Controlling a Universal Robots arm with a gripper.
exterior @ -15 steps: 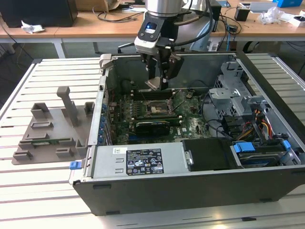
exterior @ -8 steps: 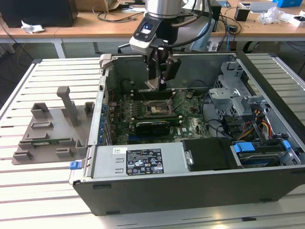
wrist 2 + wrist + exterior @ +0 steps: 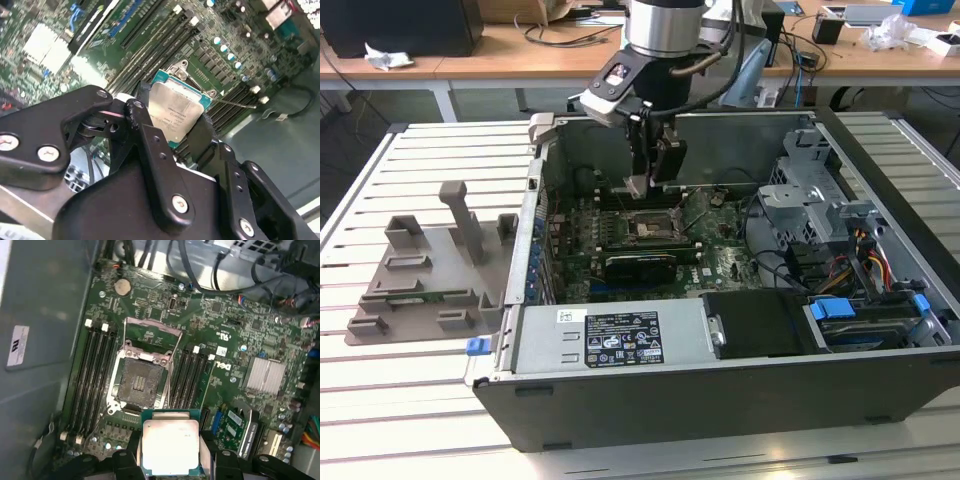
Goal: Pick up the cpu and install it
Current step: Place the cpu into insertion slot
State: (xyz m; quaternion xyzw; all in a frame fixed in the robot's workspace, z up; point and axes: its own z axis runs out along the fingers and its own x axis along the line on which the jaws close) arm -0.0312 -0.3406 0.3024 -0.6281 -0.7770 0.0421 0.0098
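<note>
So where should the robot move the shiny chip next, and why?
Probably slide it over the open socket before lowering. The gripper holds the cpu above the motherboard, off to one side of the socket, which looks empty.

Open PC case (image 3: 720,400) flat on slatted bench (image 3: 410,410), green motherboard (image 3: 725,262) inside, labelled power supply (image 3: 610,340) along camera-side wall, drive cage (image 3: 805,200) at exterior view's right, grey plastic fixture (image 3: 430,275) beside case at exterior view's left.

Grey plastic fixture (image 3: 430,270) sits at the exterior view's left, beside the open metal computer case (image 3: 720,400). Inside, silver square cpu (image 3: 170,447) hangs above the green motherboard (image 3: 725,262).
</note>
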